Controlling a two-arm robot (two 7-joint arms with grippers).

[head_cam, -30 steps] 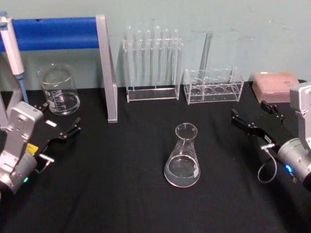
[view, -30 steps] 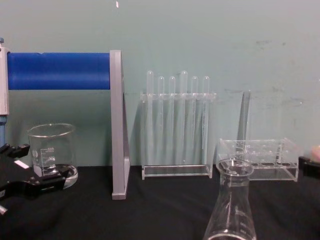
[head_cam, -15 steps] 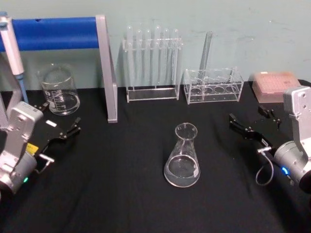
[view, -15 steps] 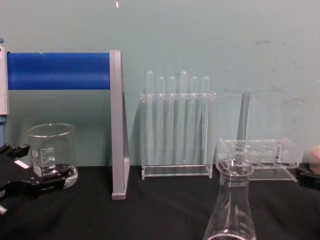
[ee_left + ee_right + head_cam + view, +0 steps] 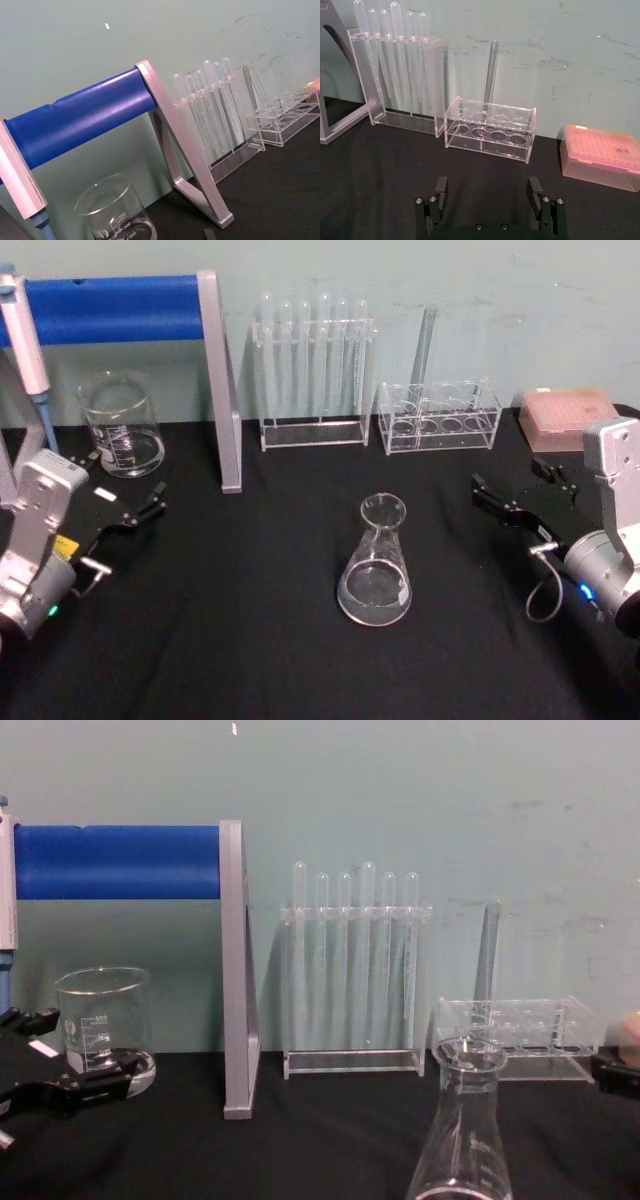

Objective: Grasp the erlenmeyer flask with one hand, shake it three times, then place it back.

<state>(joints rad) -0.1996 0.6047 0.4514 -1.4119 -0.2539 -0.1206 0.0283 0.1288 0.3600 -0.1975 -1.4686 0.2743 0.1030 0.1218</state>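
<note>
Erlenmeyer flask [image 5: 376, 565] stands upright mid-table, untouched; right gripper [image 5: 521, 495] hovers right of it, jaws spread; left gripper [image 5: 122, 495] likewise parted, far left.

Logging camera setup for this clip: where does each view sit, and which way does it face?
Head: high, looking down at the erlenmeyer flask; left tool and right tool at the sides.
Chest: low, facing the wall; left tool at its edge.
Left wrist: faces the beaker.
Right wrist: over its open tool, facing the tube rack.
Head and chest share the flask.
</note>
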